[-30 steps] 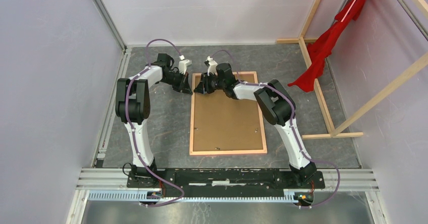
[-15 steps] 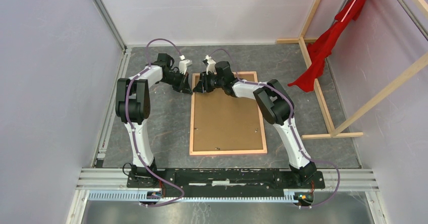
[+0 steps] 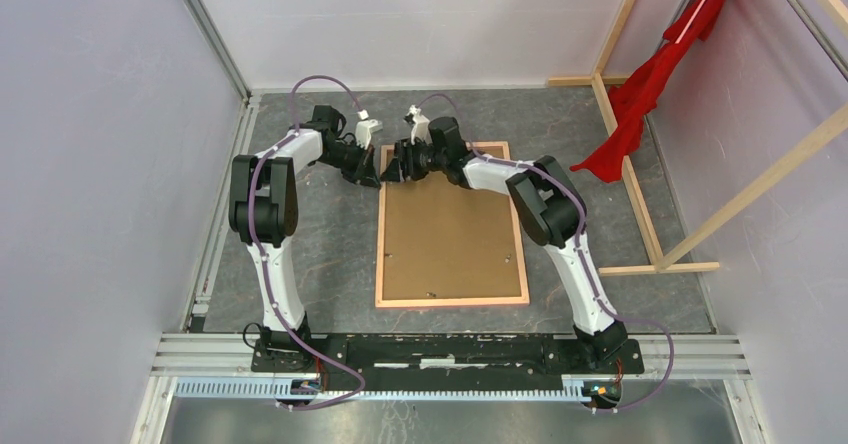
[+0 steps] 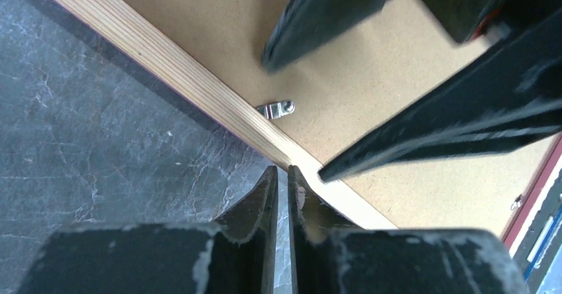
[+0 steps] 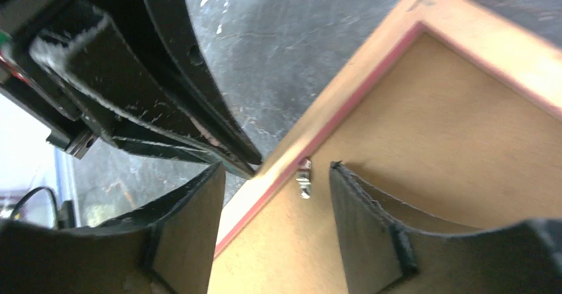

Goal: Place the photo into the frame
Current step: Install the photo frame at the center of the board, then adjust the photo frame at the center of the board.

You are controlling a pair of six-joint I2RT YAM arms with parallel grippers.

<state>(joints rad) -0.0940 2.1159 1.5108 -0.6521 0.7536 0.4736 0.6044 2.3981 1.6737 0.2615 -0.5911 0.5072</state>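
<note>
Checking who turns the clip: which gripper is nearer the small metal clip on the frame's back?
Right. The right gripper, open, straddles the metal clip; the left gripper, shut, points at the outer edge of the frame beside it.

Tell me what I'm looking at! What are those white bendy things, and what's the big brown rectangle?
Those are two robot arms, the left arm and the right arm, bolted at the near edge of a table. Each ends in a two-finger pincher called a gripper. The wide picture is from a camera high above. The other two come from small cameras on the arms' wrists, so you see black fingers very close. The rectangle is a picture frame lying face down, with a brown board inside it. A red cloth hangs by wooden beams at the right. Nothing is held. The left gripper is shut, its tips by the frame's wooden edge. The right gripper is open, one finger on each side of that edge, near a small metal clip.
</note>
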